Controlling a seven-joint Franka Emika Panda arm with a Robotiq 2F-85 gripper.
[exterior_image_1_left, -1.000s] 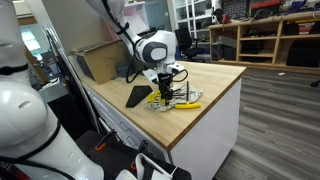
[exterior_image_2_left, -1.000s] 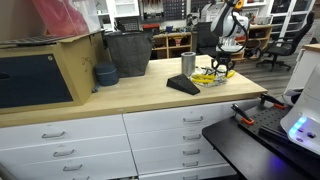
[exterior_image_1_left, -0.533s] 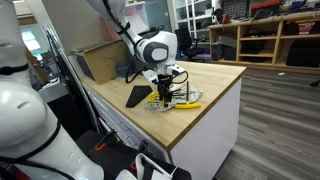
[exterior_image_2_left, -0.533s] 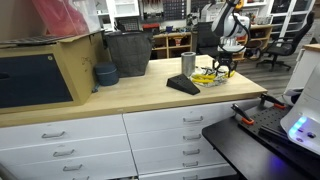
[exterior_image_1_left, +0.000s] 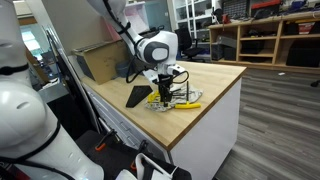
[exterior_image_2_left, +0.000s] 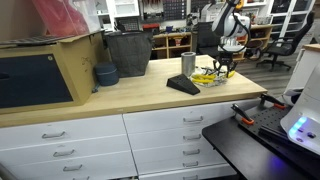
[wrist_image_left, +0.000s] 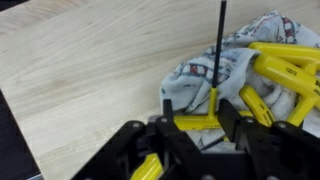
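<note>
Yellow T-handle hex keys (wrist_image_left: 285, 65) in every view; cloth (wrist_image_left: 190, 78) pattern clear only in wrist view.

Readable text, labels, brands, numbers, signs: none. Box (exterior_image_2_left: 45, 65) on the counter (exterior_image_2_left: 140, 95): no legible marking. Patterned cloth (wrist_image_left: 205, 75): print only, no letters made out. Shelves (exterior_image_1_left: 262, 35) in an exterior view: contents too small and blurred to read.

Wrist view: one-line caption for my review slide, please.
Gripper jaws straddle a yellow hex-key handle on a patterned cloth atop the wooden countertop.
</note>
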